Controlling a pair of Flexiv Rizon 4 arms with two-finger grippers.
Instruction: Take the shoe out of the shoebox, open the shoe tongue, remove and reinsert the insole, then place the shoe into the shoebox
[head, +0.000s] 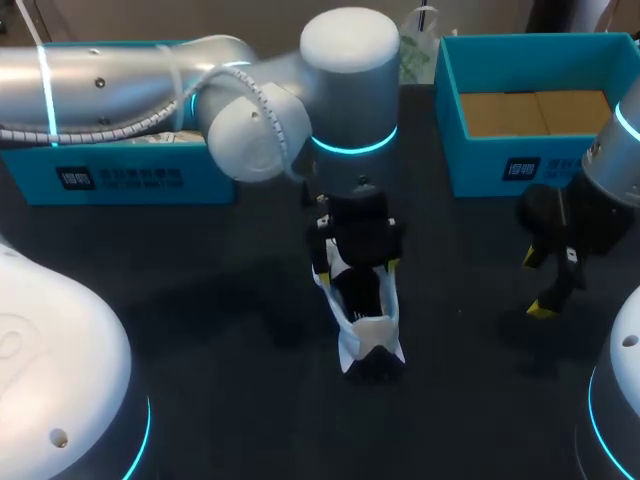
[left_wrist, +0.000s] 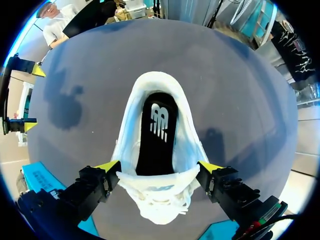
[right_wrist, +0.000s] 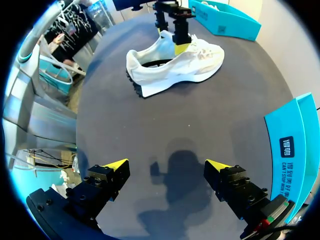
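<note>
A white shoe (head: 368, 325) stands upright on the dark table, near the middle. Its black insole (left_wrist: 157, 134) lies inside the open collar. My left gripper (head: 357, 262) hangs straight over it, open, with its yellow-tipped fingers (left_wrist: 108, 166) down either side of the laced front part (left_wrist: 159, 197). From the right wrist view the shoe (right_wrist: 175, 60) lies well ahead, under the left gripper (right_wrist: 176, 30). My right gripper (head: 537, 285) stands open and empty above bare table to the shoe's right (right_wrist: 167, 166). The blue shoebox (head: 530, 165) is at the back right, brown inside.
A second blue box part (head: 120, 175) sits at the back left, under my left arm (head: 150, 80). Bare dark table (head: 230, 300) lies to the shoe's left and in front of it. A blue box wall (right_wrist: 292, 150) is close beside the right gripper.
</note>
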